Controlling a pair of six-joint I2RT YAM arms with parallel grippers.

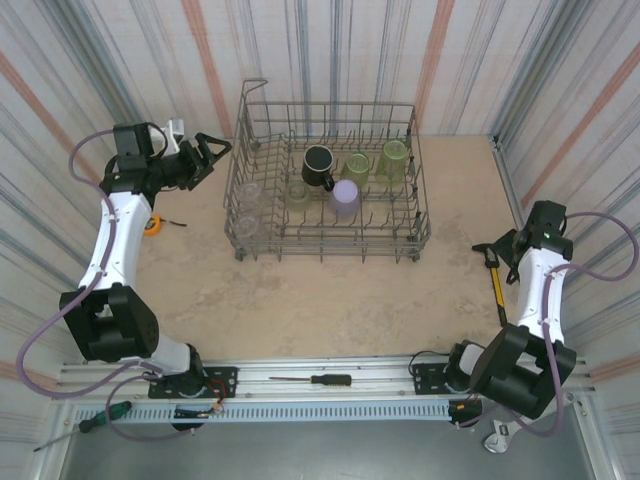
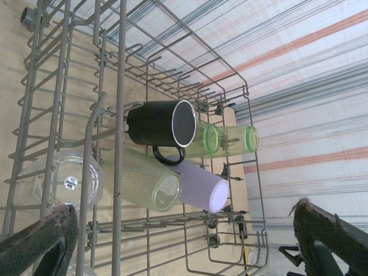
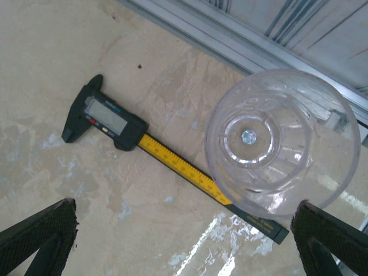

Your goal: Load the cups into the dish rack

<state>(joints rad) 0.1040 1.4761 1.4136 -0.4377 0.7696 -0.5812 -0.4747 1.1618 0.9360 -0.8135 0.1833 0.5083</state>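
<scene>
Down at the near rail (image 1: pixel 400 392), a black-handled screwdriver (image 1: pixel 320 380) and a green-handled screwdriver (image 1: pixel 100 418) lie out of play. Up the right side, the right tool (image 3: pixel 184 241) hangs over a clear cup (image 3: pixel 282 144) on the surface (image 3: pixel 86 190), spread wide, gripping nothing. That looks like the one cup left outside, so this is likely the pick. Watch that caliper (image 3: pixel 103 118): its yellow beam runs beside the cup and could foul the grasp. Farther out, the left tool (image 2: pixel 184 238), spread and empty too, faces the dish rack (image 1: pixel 420 215) from its left side. Inside sit a black mug (image 2: pixel 161 123), lavender cup (image 2: pixel 201 190), green tumblers (image 2: pixel 144 184) and clear cups (image 1: pixel 247 190), lodged among the tines (image 2: pixel 98 115), which should stop them tipping.
</scene>
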